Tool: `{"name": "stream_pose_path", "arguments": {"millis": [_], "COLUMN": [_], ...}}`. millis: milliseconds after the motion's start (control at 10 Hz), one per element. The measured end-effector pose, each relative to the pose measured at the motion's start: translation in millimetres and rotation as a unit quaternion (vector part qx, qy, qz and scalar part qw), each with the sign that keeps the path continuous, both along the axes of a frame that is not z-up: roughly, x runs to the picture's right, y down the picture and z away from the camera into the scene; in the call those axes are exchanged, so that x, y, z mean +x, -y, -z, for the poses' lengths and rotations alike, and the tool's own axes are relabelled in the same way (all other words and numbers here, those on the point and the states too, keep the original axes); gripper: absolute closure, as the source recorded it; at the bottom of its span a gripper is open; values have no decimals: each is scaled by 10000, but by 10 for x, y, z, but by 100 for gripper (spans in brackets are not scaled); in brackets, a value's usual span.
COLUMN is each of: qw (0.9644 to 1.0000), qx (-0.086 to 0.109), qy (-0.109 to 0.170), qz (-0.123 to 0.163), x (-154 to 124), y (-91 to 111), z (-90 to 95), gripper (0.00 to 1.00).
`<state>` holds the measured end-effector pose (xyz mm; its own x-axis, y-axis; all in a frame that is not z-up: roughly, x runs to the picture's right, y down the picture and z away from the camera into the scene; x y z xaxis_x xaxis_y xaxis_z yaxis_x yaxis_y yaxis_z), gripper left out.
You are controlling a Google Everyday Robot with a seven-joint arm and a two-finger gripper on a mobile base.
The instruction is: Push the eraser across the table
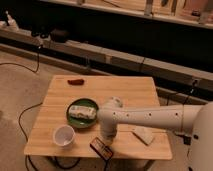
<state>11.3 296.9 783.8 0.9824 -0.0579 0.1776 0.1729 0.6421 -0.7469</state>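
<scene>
The tool hangs at the end of the white arm, which reaches in from the right and bends down over the front part of the bench. It sits low, directly behind the eraser and apparently touching or just above its far end; whether it is wide or narrow cannot be told, since the wrist housing hides that part.

The eraser, a flat dark block with a reddish strip along its middle, lies askew at the front edge of the bench, one corner seeming to reach or overhang the rim. Just to its left stands a white cup, upright and near but apart from it. Behind the cup, a green plate carries a pale bottle. To the right of the arm lies a whitish wedge-shaped piece. A small dark-red oblong object rests well apart at the far left corner.

Handling, as judged: the eraser looks light, stiff and low, with some grip against wood, so it should slide instead of tipping. Contact is best made on a long side, centred, to avoid spinning it. Pushing forward risks sending it off the edge.
</scene>
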Motion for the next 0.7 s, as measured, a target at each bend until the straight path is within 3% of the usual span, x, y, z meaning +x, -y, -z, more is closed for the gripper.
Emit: {"name": "stream_pose_path", "arguments": {"millis": [700], "qw": [9996], "qx": [2], "qy": [153], "qz": [258], "x": [-193], "y": [-43], "z": [34], "gripper": [96]}}
